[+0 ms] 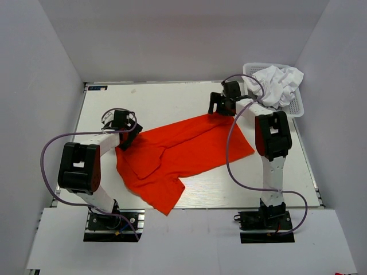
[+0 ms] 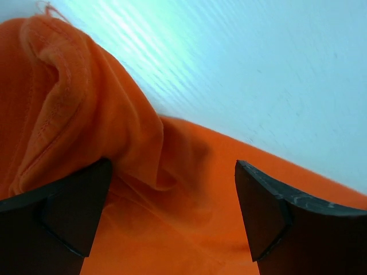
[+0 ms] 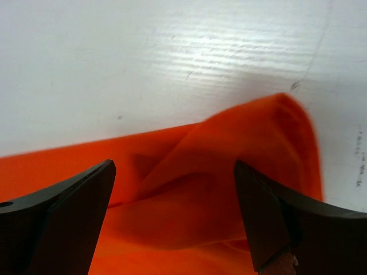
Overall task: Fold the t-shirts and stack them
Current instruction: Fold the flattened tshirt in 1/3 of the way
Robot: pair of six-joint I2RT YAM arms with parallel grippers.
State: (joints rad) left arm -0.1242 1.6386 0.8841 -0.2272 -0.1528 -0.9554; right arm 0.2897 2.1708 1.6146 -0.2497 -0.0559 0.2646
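Black fingers of the left gripper were seen spread wide apart over a bunched fold of the orange-red t-shirt, with no cloth clamped between them. The right gripper was likewise found wide open, poised over the shirt's far right corner. The shirt was laid crumpled and slantwise across the middle of the white table, between both arms. White t-shirts were heaped in the lattice basket at the far right corner.
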